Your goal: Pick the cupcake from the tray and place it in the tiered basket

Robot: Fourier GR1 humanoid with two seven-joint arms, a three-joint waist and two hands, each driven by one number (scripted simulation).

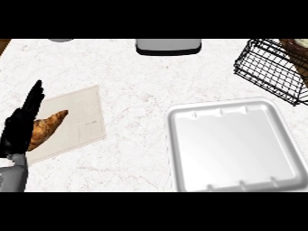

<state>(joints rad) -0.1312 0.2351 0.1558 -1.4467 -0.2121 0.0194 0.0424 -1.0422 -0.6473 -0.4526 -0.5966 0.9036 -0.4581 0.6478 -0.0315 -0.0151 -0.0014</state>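
Head view of a white, faintly veined marble counter, smooth and spanning the frame as the work surface. At four o'clock lies a shallow white moulded tray with rounded corners and ribbed rims; its glossy floor holds nothing, so the cupcake named in the task is not there. At two o'clock a black wire tiered basket tilts toward the corner, its open grid showing a pale object at the top edge that may be the cupcake, too cropped to tell. At nine o'clock a beige cloth mat carries a golden, flaky croissant. Beside it the robot's left hand rests, black fingers straight and together, holding nothing. No right hand shows. A grey appliance sits at twelve o'clock.
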